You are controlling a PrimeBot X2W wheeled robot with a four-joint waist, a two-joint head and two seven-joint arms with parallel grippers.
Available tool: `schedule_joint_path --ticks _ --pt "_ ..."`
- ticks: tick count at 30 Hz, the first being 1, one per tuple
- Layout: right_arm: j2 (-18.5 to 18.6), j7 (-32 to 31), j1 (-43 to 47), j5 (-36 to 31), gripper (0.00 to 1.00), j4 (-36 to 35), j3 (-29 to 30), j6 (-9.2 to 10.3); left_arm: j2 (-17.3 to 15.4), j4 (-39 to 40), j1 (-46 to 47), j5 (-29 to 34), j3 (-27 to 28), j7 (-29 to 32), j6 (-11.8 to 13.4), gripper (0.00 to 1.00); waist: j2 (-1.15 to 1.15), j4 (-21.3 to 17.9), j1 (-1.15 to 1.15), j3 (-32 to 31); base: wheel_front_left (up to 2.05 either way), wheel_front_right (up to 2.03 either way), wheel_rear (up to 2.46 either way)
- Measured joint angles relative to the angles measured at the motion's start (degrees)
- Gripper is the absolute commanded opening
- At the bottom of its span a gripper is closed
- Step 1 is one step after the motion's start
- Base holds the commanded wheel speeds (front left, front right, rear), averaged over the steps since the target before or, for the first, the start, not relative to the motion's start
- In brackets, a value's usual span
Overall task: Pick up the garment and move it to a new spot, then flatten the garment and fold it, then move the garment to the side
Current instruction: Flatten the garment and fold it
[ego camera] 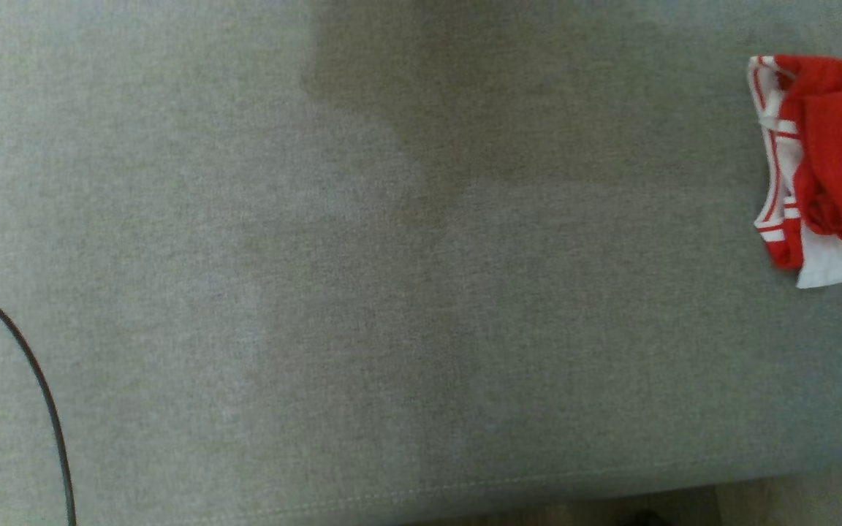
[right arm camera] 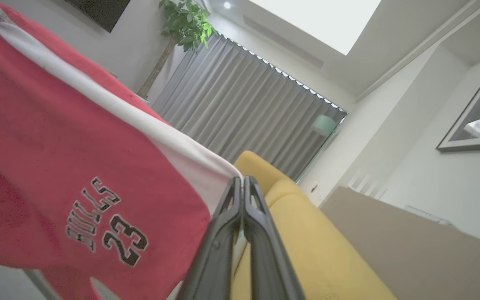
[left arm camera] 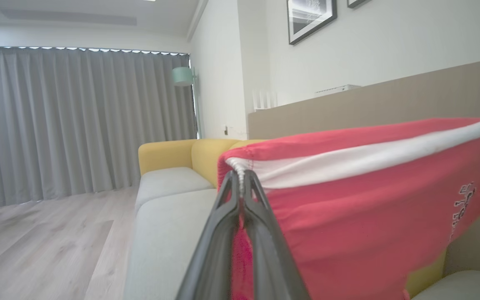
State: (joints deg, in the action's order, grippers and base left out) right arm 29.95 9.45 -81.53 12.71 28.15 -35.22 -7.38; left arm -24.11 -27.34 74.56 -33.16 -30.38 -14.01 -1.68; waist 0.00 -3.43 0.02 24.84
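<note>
red bulls 23 garment [right arm camera: 56, 146] hangs stretched above the sofa [left arm camera: 161, 233], its white-banded edge pinched by left gripper [left arm camera: 240, 174] and right gripper [right arm camera: 240, 181], so pickup looks done, while placing, flattening and folding are left.

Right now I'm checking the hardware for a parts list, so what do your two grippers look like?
The left gripper has two long, dark grey, matte fingers, broad at the base and tapering to narrow tips. The right gripper looks the same. I make out no markings or cables on either.
</note>
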Motion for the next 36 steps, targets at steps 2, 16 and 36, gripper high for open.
schedule_joint_path --ticks 2,16,36 --pt "-1.97 2.09 0.74 -0.70 0.00 3.23 -0.53 0.00 0.82 -2.67 -0.26 0.78 0.13 -0.47 -1.29 0.00 0.00 0.26 0.00 0.87 0.00 0.00 0.00" --pt "-6.14 4.93 16.04 1.40 0.00 14.05 -16.47 0.00 2.30 -3.76 -22.28 8.95 -2.85 -0.69 -5.46 0.00 0.00 0.75 -0.02 -0.39 0.00 0.00 0.00" --pt "6.73 -3.46 29.92 20.35 0.00 3.57 -38.49 0.00 -3.05 -2.57 -42.88 1.76 -19.56 -0.29 -5.89 0.00 0.00 2.38 -0.02 -13.86 0.00 0.00 0.00"
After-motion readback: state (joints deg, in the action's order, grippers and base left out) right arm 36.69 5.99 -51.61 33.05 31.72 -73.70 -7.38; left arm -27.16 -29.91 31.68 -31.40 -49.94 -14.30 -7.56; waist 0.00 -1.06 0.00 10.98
